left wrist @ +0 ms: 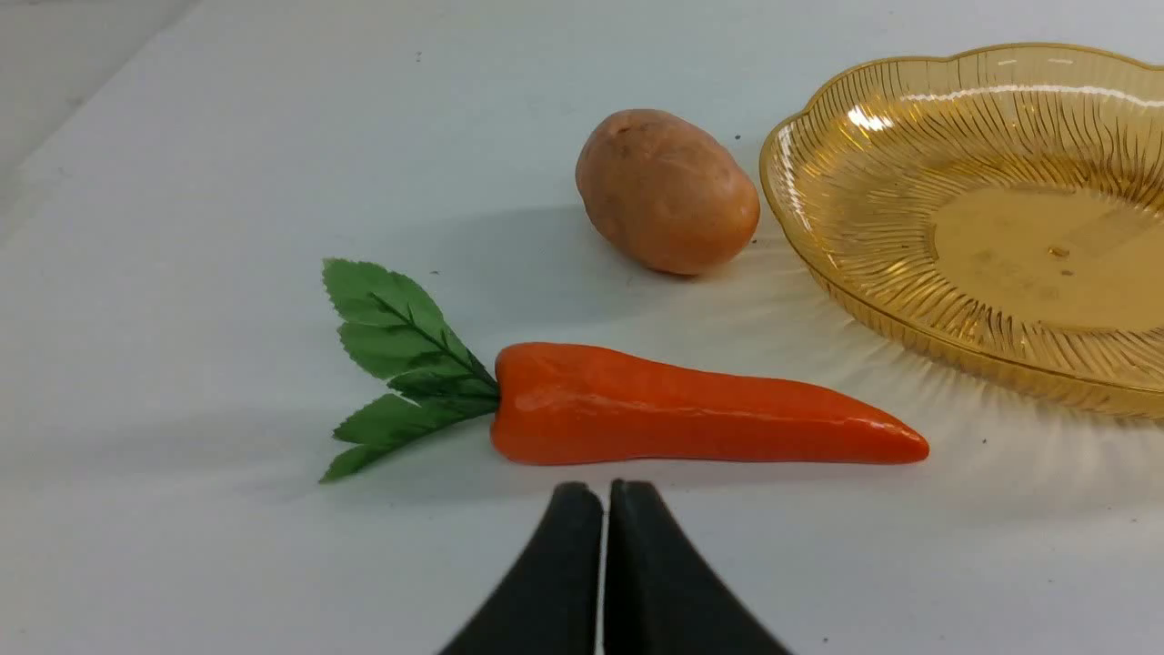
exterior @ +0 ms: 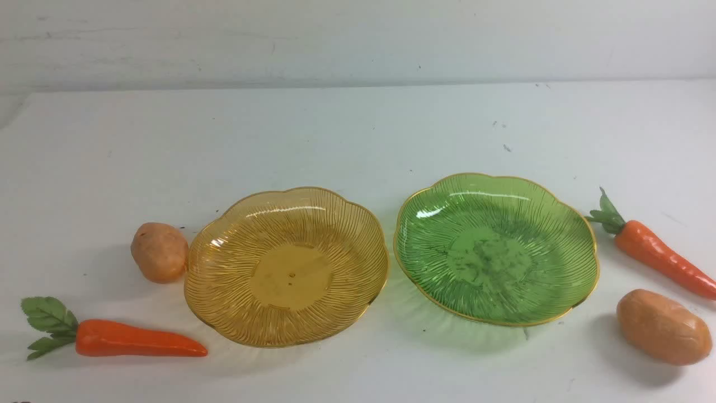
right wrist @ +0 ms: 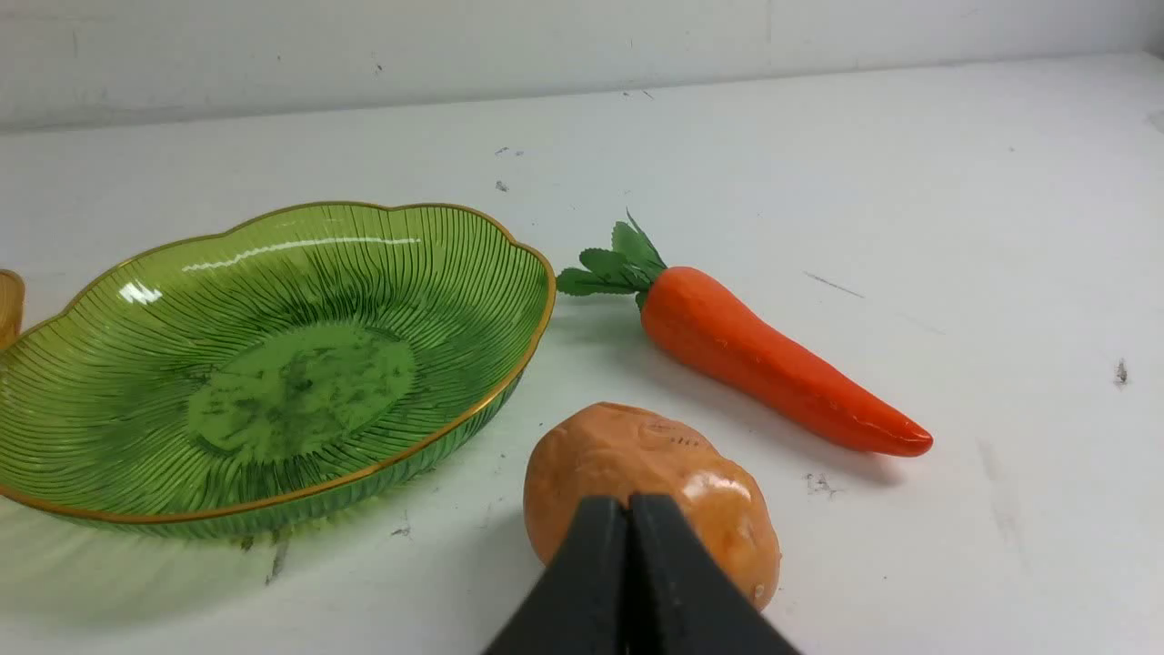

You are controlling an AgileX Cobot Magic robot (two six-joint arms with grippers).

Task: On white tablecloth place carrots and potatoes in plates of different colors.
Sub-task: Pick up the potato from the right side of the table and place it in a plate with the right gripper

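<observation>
A white cloth (exterior: 358,129), flecked with small dark specks, is pictured from the front. At 8 o'clock from the amber plate (exterior: 224,291) the left carrot (exterior: 140,339) is laid flat. It is glossy orange, with its green fabric leaves turned to 9 o'clock and its tip to 3 o'clock. The left potato (exterior: 160,252), oval, tan-orange and dimpled, is placed just beside that plate's rim at 9 o'clock. The amber plate is shown translucent and ribbed, with a scalloped gold edge. The green plate (exterior: 559,291), of the same pattern, is set at its 3 o'clock, the rims near but apart. At the green plate's 3 o'clock the right carrot (exterior: 663,257) is laid slantwise, leaves to 10 o'clock and tip to 4 o'clock. The right potato (exterior: 663,327) is found at 4 o'clock, near the rim but apart from it. All four are on the cloth, outside either rim. In the wrist views the left gripper (left wrist: 601,491) is seen with its black fingers pressed together, gripping nothing, near the left carrot but clear of it. The right gripper (right wrist: 627,505) is likewise pressed together before the right potato, and whether it is touched cannot be told.
</observation>
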